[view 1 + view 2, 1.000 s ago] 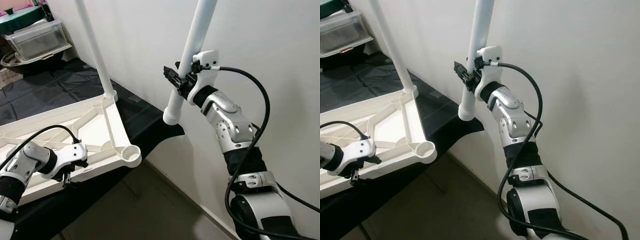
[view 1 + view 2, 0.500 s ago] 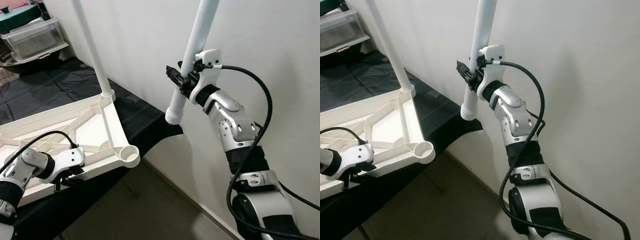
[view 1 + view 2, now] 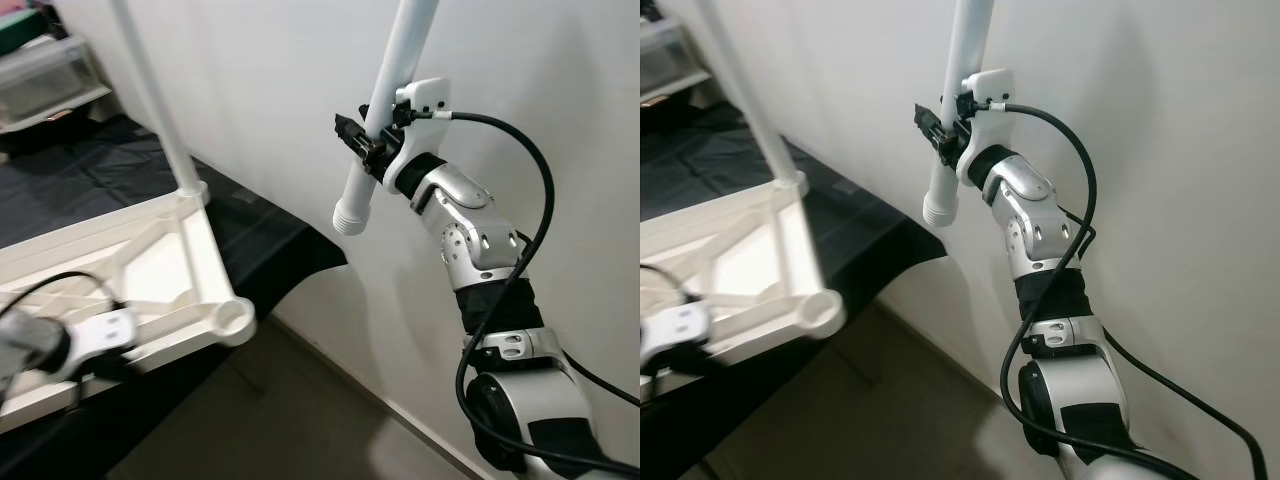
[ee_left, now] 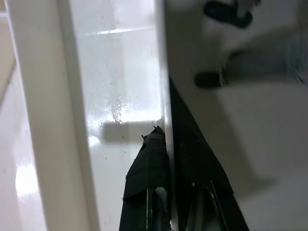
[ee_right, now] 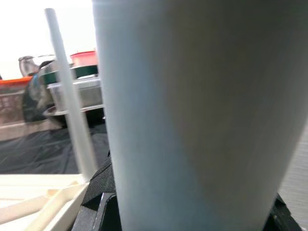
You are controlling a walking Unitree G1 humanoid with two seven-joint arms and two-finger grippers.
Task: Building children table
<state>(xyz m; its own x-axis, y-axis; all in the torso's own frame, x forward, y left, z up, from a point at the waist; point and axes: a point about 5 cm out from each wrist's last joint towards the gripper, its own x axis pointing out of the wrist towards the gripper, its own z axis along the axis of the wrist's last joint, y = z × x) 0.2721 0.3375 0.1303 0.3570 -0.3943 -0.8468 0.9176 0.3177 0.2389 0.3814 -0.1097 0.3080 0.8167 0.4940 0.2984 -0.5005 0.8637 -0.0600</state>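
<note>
While the white tabletop (image 3: 170,262) lies upside down on a black sheet (image 3: 270,240), ribs facing up, the right gripper (image 3: 368,150) is raised beside the wall, its black fingers clamped around a loose white table leg (image 3: 385,105). That leg's long axis runs steeply, tilted off vertical: its ridged lower end (image 3: 347,219) points down and toward the tabletop, hanging in the air above the sheet's edge and well apart from the empty round corner socket (image 3: 234,318). A second leg (image 3: 155,105) already stands upright in the far corner socket. The left gripper (image 3: 95,362), blurred, sits at the tabletop's near edge; in the left wrist view its fingers straddle a thin white rib (image 4: 166,115).
</note>
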